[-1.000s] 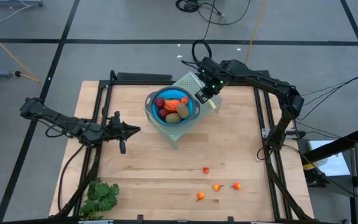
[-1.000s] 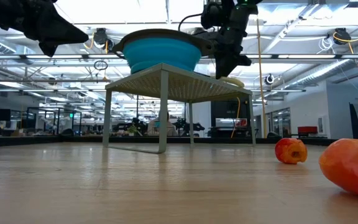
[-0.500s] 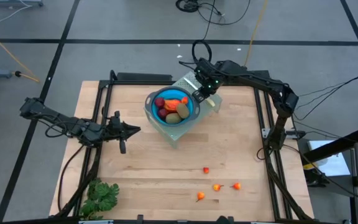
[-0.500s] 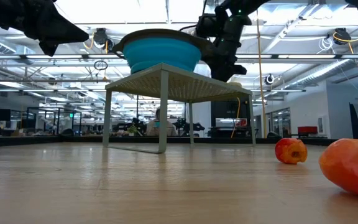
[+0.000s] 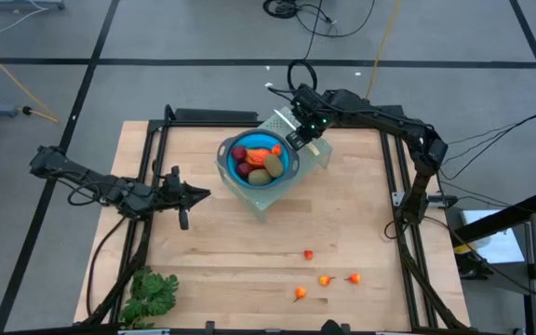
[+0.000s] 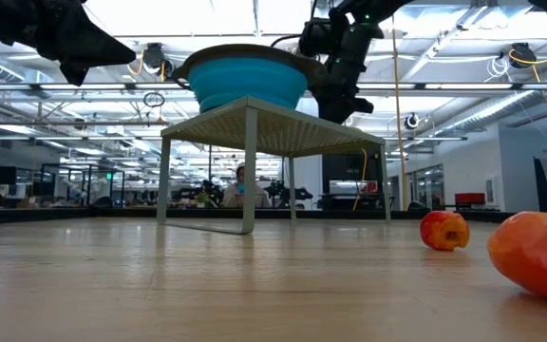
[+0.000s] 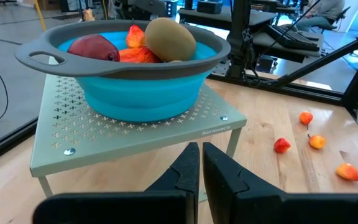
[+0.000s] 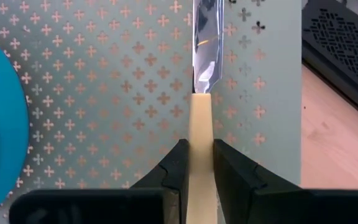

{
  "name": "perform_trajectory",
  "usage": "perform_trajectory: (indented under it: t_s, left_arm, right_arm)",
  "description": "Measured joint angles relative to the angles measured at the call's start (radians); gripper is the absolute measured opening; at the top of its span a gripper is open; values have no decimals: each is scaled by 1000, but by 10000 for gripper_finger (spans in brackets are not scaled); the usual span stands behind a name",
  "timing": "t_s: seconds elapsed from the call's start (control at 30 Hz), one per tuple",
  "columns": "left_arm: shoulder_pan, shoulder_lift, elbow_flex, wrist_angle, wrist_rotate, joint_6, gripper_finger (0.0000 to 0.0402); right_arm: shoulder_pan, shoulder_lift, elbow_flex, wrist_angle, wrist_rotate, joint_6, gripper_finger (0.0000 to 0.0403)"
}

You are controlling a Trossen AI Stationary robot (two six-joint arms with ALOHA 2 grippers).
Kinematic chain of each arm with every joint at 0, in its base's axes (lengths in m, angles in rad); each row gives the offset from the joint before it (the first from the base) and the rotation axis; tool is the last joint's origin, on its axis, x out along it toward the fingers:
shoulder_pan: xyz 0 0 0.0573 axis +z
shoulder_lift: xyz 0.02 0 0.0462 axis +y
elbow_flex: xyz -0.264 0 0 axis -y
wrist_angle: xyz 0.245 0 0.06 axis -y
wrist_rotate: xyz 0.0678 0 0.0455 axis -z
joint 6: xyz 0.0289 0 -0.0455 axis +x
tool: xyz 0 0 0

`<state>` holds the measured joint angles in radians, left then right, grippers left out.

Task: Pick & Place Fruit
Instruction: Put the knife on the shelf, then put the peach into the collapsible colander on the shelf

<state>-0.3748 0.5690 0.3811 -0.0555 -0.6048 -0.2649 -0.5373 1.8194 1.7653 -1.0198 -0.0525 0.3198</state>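
A blue bowl with a grey rim (image 5: 229, 149) stands on a pale perforated stand (image 5: 287, 121). In it lie fruit: a dark-red ball (image 7: 95, 48), an olive-brown oval (image 7: 169, 38) and red-orange pieces (image 5: 261, 154). Several tiny orange-red fruit (image 5: 325, 279) lie on the table near its front right. My right gripper (image 8: 201, 149) hovers over the stand just right of the bowl, shut on a cream-handled knife (image 8: 207, 43). My left gripper (image 5: 203, 194) hangs shut above the table's left half, pointing at the stand, with nothing in it. My right gripper pinches the knife's cream handle (image 8: 201, 118) between its two fingers. The handle runs along the fingers and the shiny blade sticks out ahead of them. The fingers slant down from the far right. The blade lies over the stand's top; whether it touches, I cannot tell.
A leafy green bunch (image 5: 150, 293) lies at the table's near left corner. Black frame rails (image 5: 400, 186) run along the table's left and right sides. In the low view, two of the fruit (image 6: 443, 230) (image 6: 537, 255) lie close to the camera on the right.
My right gripper has edged a little toward the bowl with the knife, staying shut on it. The bowl and fruit lie as before.
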Motion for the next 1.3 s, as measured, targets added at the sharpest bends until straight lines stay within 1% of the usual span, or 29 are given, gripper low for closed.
perform_trajectory:
  t_s: [0.17,0.4,0.57,1.03,1.3]
  left_arm:
    - [0,0,0,0,0,0,19]
    - [0,0,0,0,0,0,19]
    - [0,0,0,0,0,0,19]
    - [0,0,0,0,1,0,19]
    - [0,0,0,0,0,0,19]
  right_arm:
    - [0,0,0,6,0,-18,52]
    - [0,-1,-25,13,-1,-18,78]
    - [0,-5,-60,24,-2,-11,77]
    - [-6,-30,-65,70,0,-24,80]
    - [-12,-50,-65,61,-2,-19,81]
